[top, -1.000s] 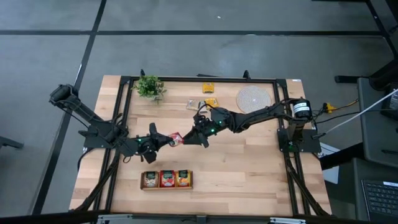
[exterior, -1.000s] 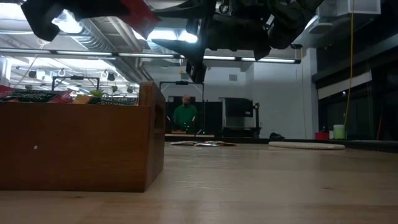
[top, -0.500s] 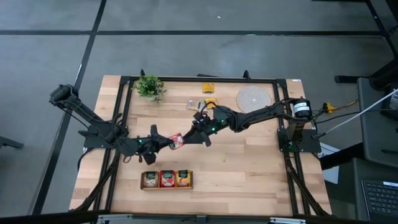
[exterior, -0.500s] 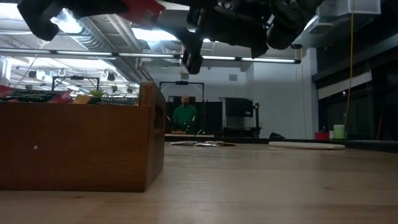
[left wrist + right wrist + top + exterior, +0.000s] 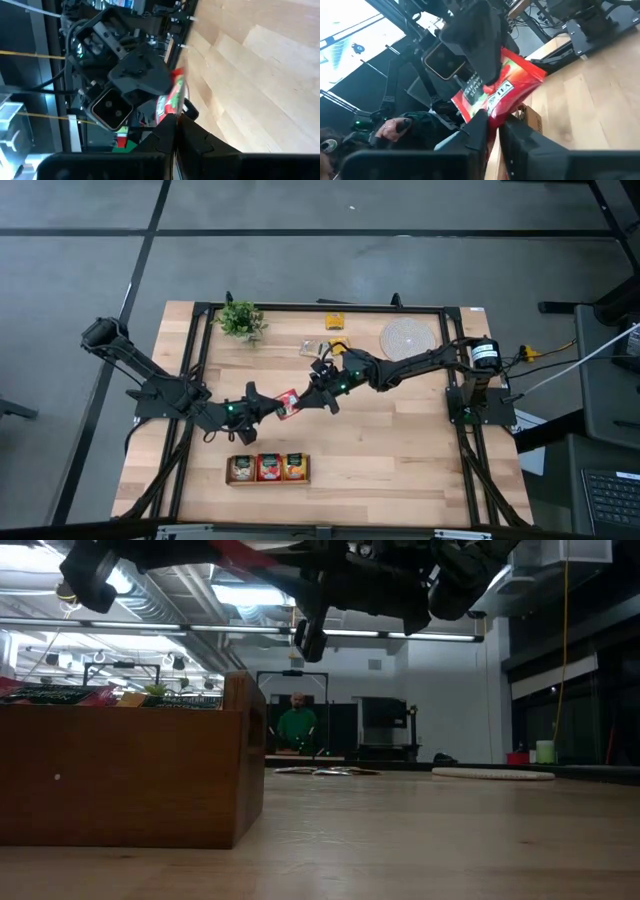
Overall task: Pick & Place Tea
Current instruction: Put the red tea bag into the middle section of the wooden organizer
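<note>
Both fingers (image 5: 303, 402) pinching red sachet (image 5: 290, 404), mid-air

Both arms meet above mid-tabletop (image 5: 400, 440), blocking passage there, joined by the red sachet (image 5: 290, 404). Bare wood lies open right of the tray (image 5: 268, 481) (it stands near the front edge); plant (image 5: 240, 319) and mat (image 5: 405, 338) crowd the far side.
</note>
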